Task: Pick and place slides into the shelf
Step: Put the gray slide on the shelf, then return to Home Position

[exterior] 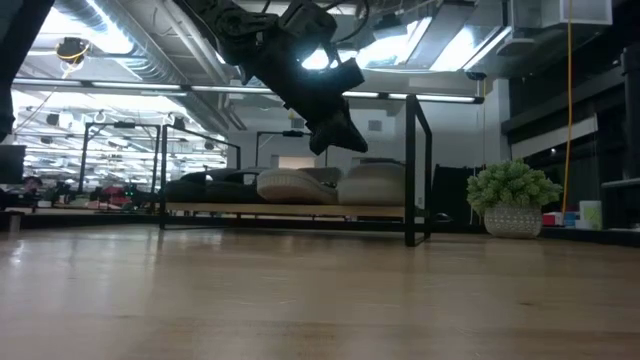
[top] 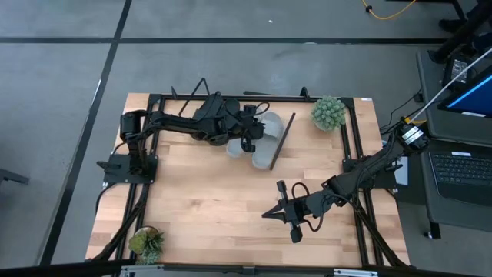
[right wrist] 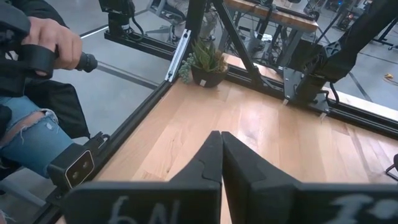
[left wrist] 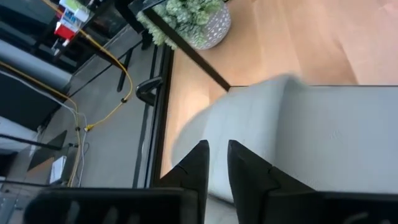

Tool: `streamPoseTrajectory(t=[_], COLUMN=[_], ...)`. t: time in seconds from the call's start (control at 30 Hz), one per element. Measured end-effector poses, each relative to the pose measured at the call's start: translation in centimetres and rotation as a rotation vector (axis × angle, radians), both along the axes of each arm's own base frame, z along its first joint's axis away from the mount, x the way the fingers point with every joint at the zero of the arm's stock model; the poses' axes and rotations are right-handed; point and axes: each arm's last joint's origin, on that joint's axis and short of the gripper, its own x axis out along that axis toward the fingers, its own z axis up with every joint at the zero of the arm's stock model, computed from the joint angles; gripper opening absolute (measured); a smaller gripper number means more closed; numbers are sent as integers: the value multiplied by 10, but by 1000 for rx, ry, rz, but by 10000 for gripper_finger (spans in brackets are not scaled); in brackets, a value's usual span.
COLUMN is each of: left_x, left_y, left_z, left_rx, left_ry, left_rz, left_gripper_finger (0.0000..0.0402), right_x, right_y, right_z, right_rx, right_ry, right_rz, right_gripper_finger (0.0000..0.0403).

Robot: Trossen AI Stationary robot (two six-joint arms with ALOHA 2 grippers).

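1. Fingers (left wrist: pixel 205 163) of the left gripper (top: pixel 247 137) are sitting nearly pressed together, with only a thin gap and nothing between them; they are hanging just above a light grey slide (left wrist: pixel 323 137) that is filling the right half of the left wrist view.
2. Slides are lying on the shelf (exterior: pixel 290 210) at mid-left of the low view: two light grey ones (exterior: pixel 340 185) are showing plainly, and darker shapes to their left are probably the black pair, though that is hard to tell.
3. In the high view the left arm is covering the shelf at upper centre of the desk (top: pixel 223 200), so the row is mostly hidden there.
4. Judging from this, placing looks close to finished; the arm would do well lifting straight up, so the fingers are not dragging the grey slide off the board.
5. Right gripper (top: pixel 288 214) is waiting at lower centre-right of the high view, its fingers (right wrist: pixel 211 155) pressed together, empty.
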Motion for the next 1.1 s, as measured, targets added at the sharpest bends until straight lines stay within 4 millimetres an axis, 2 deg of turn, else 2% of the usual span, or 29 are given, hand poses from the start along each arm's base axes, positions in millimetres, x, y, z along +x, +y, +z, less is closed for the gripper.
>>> streamPoseTrajectory(t=[0.33,0.47,0.6,0.83,1.0,1.1], left_x=[-1,-4,-13,-45,-85,-113], left_y=[-2,-9,-26,-71,-94,-104], left_z=[3,18,43,100,139,155], left_rx=[8,39,82,61,-22,-103], left_ry=[-5,-34,-57,-158,-236,-248], left_rz=[1,11,-26,-115,-143,-155], left_gripper_finger=[88,88,75,10,2,1], right_x=[0,0,1,4,-3,-9], right_y=[0,0,0,-10,-26,-36], right_z=[0,1,3,14,36,45], right_rx=[25,29,41,75,97,96], right_ry=[5,-2,-24,-78,-132,-135], right_rz=[-6,-6,-7,-35,-73,-91], right_gripper_finger=[4,4,4,4,4,4])
